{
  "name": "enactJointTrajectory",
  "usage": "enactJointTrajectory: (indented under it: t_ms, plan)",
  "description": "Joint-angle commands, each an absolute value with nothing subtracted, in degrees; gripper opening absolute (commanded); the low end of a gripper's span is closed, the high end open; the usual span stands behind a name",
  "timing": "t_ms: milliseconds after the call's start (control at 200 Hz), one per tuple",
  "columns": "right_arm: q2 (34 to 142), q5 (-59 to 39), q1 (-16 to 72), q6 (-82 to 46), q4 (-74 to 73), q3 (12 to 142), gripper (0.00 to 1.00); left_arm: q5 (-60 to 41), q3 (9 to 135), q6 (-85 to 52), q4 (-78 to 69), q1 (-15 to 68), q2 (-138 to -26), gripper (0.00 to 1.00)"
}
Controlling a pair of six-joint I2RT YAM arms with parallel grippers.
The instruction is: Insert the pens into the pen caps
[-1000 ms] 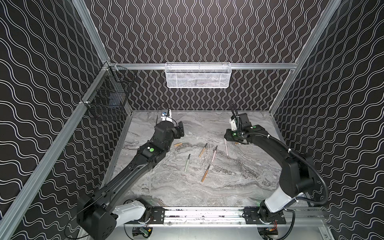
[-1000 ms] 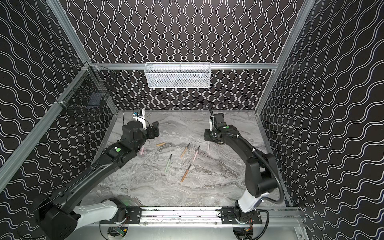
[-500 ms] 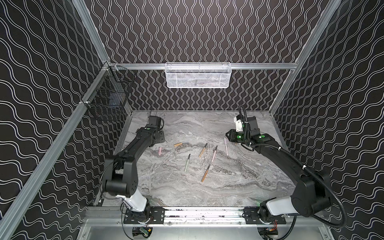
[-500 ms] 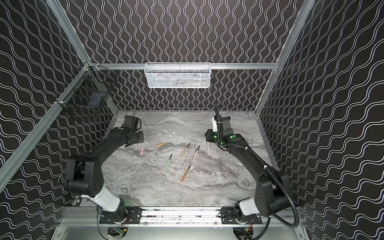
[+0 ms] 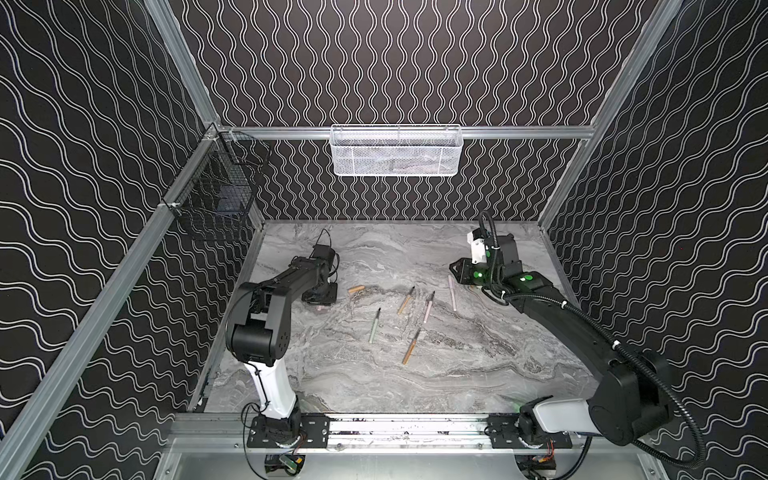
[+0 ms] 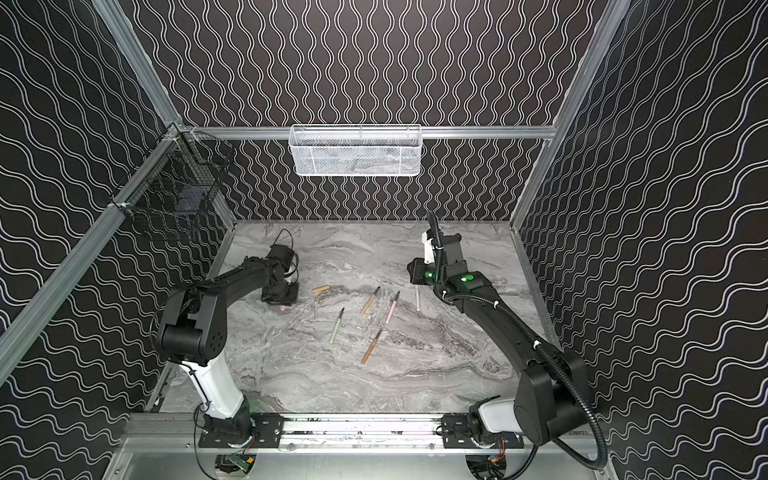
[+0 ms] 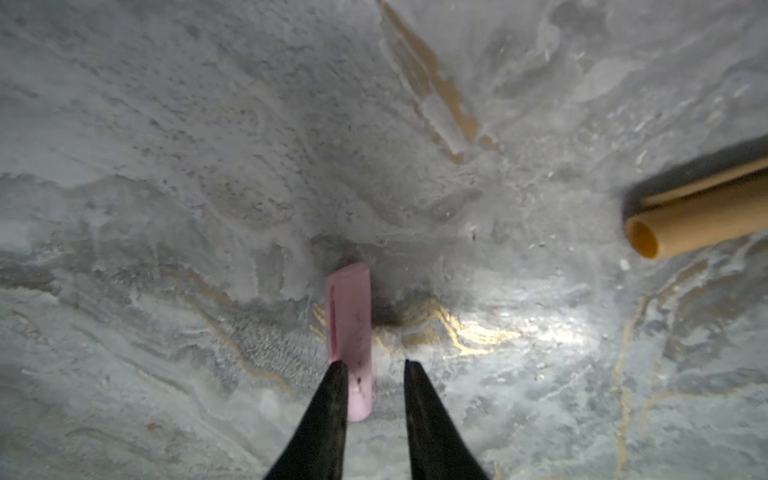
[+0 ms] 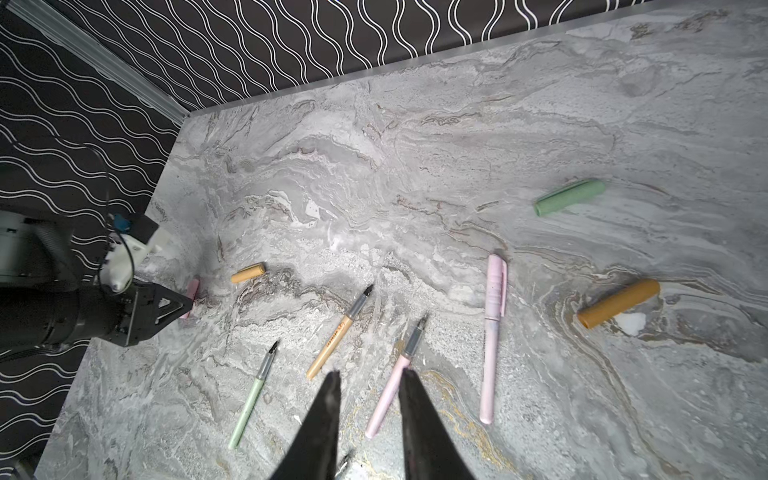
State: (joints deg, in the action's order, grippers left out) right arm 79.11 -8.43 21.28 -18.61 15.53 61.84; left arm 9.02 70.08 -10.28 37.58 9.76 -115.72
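I have the left gripper (image 7: 374, 363) down at the marbled tabletop (image 5: 457, 374), over the pink pen cap (image 7: 349, 316), which lies flat near the table's left edge. The jaws stand narrowly parted. One finger touches the cap's side and a sliver of table shows between the cap and the other, so I judge that nothing is pinched yet.

To do this well, I would centre the cap between the fingers before closing and leave its open mouth free for the nib. I cannot make out which end that is.

The right gripper (image 8: 370, 374) hovers empty, jaws slightly apart, above the uncapped pink pen (image 8: 384, 405), the cap's likely partner. Another pink pen (image 8: 492, 332) already wears a cap.

A tan-orange cap (image 7: 698, 224) lies near the pink one but apart from it, so I would lift straight up to avoid nudging it. The left wall (image 5: 104, 208) is close beside that arm. The bare front-centre of the table gives room to bring pen and cap together.
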Motion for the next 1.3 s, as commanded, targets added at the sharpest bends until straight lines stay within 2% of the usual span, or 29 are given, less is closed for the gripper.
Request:
enactJointTrajectory:
  t_ms: [0,205,445,876,986,1066,1151,1296]
  plan:
    - [78.8,-8.0,21.5,-18.3,14.0,61.7,0.28,10.7,70.9,-9.4,37.0,10.0,-116.5,0.26]
    - [79.0,-7.9,21.9,-18.0,13.8,61.4,0.27,11.5,70.5,-9.5,36.4,10.2,-116.2,0.24]
    - [79.1,-8.1,22.1,-17.9,13.8,61.4,0.27,12.4,70.5,-9.2,36.5,11.0,-116.9,0.14]
    - [78.0,-8.2,22.1,-17.9,13.3,61.0,0.27,12.0,69.5,-9.5,37.3,14.2,-114.7,0.16]
    - [78.0,-8.0,22.2,-17.8,13.5,61.0,0.28,10.5,69.3,-9.6,37.1,14.6,-113.5,0.21]
    - [77.9,-8.0,22.2,-17.8,13.5,60.9,0.28,12.3,68.6,-10.1,36.5,14.5,-111.1,0.35]
    - [77.9,-8.1,22.3,-17.7,13.5,60.9,0.28,15.1,68.3,-10.0,36.4,14.1,-110.1,0.45]
    - [77.9,-8.1,22.5,-17.6,13.6,60.9,0.28,14.7,68.4,-9.2,36.7,12.2,-111.7,0.47]
